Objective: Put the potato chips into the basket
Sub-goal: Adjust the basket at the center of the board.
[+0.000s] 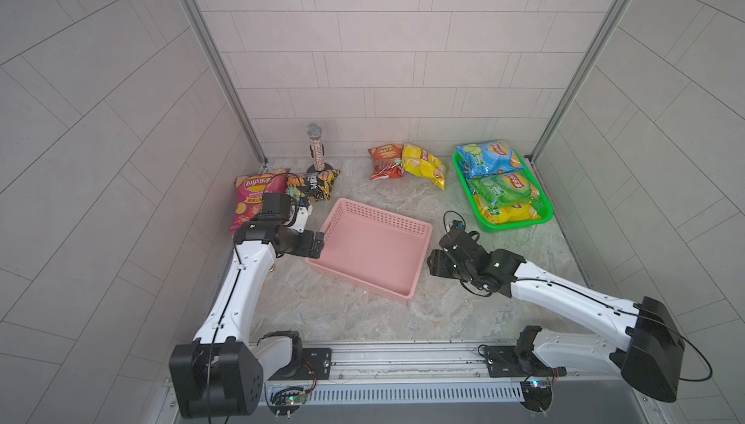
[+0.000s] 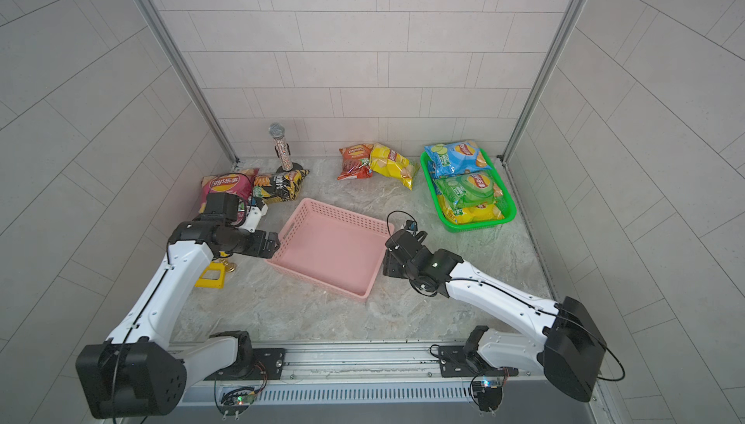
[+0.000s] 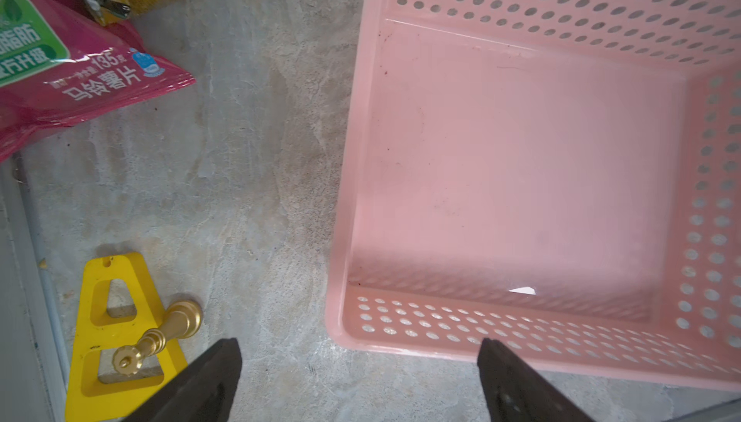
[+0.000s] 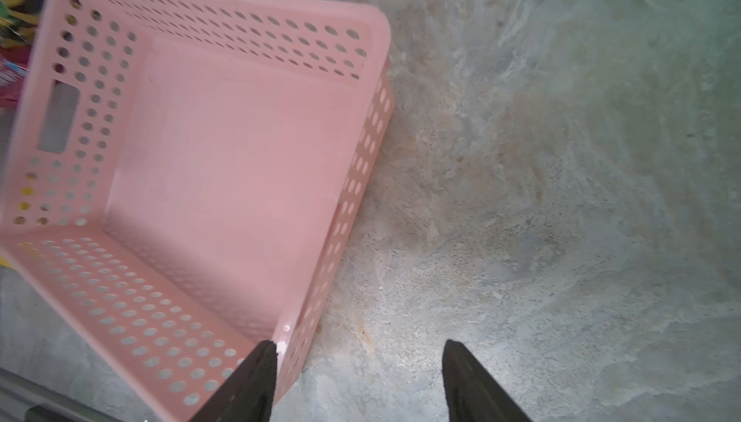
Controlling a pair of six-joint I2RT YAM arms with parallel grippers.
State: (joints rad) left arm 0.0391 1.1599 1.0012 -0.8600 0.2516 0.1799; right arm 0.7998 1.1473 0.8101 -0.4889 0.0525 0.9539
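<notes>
The pink basket (image 1: 371, 248) (image 2: 330, 246) stands empty mid-table. Potato chips lie around it: a magenta bag (image 1: 254, 196) (image 3: 60, 79) and a black bag (image 1: 318, 186) at the far left, and a red bag (image 1: 385, 160) with a yellow bag (image 1: 425, 166) at the back. Blue (image 1: 487, 158), green (image 1: 504, 190) and yellow (image 1: 508, 212) bags are stacked in a green tray (image 1: 544, 216). My left gripper (image 1: 320, 244) (image 3: 359, 345) is open at the basket's left wall. My right gripper (image 1: 433, 262) (image 4: 361, 345) is open beside the right wall, one finger over the basket's corner (image 4: 280, 343).
A glittery microphone (image 1: 316, 146) stands on its base at the back left. A yellow triangular frame (image 2: 210, 277) (image 3: 116, 319) with a small brass piece (image 3: 160, 335) lies under my left arm. Tiled walls close in three sides.
</notes>
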